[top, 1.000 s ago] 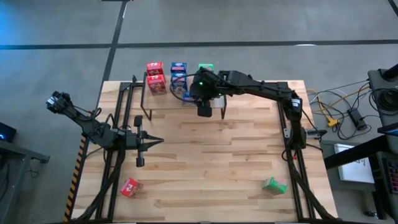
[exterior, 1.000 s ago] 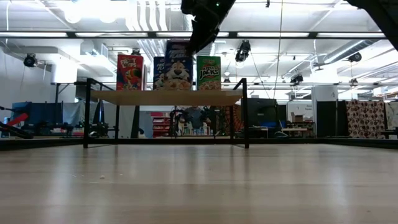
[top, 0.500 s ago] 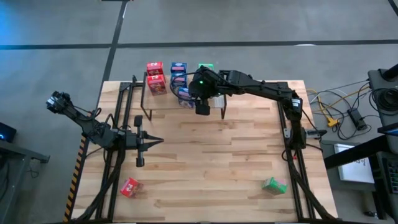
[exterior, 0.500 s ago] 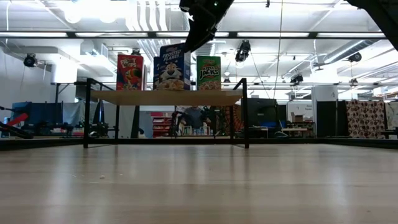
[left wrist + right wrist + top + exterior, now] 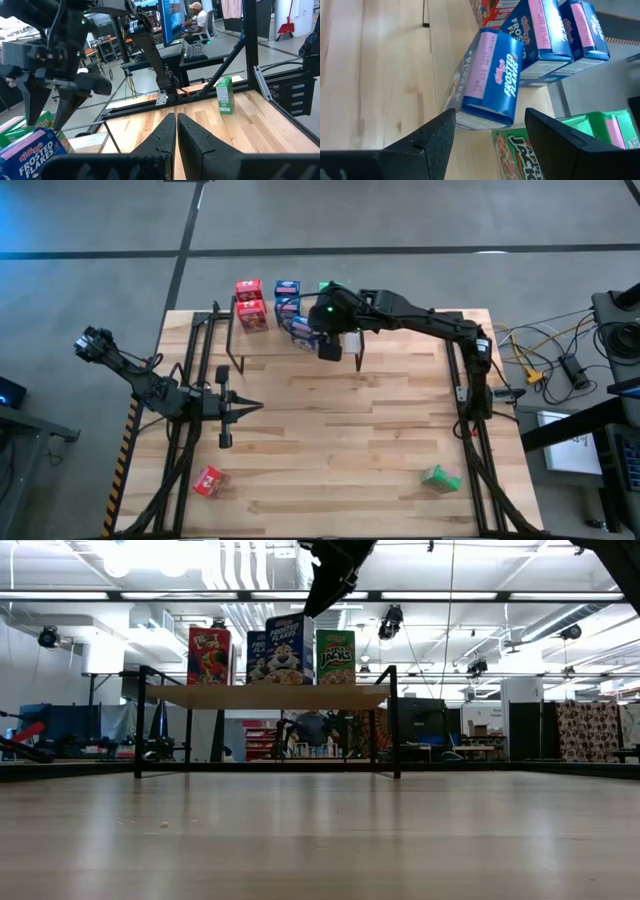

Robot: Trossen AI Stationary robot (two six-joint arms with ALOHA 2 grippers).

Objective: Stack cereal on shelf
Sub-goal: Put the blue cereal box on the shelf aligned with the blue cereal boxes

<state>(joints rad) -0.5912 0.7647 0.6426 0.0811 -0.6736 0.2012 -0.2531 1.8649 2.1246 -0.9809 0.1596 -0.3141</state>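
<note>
The shelf (image 5: pixel 265 697) stands at the table's far edge. On its board stand red cereal boxes (image 5: pixel 250 305), blue ones (image 5: pixel 288 298) and two green ones (image 5: pixel 335 657). One more blue box (image 5: pixel 490 80) stands upright at the board's front. My right gripper (image 5: pixel 490 135) hangs open just over that box's top, one finger on either side, and I see no touch. My left gripper (image 5: pixel 243 407) is shut and holds nothing, level over the table's left part. A red box (image 5: pixel 210 480) and a green box (image 5: pixel 440 477) stand on the table near the front edge.
Black frame rails (image 5: pixel 190 430) run along the table's left and right sides. The shelf's thin black legs (image 5: pixel 396 720) stand on the tabletop. Bare wooden tabletop (image 5: pixel 340 440) lies between the shelf and the two loose boxes.
My right gripper has risen a little above the front blue box and drawn slightly toward the far edge. That box has shifted a little toward the right on the shelf board and now stands upright there by itself.
</note>
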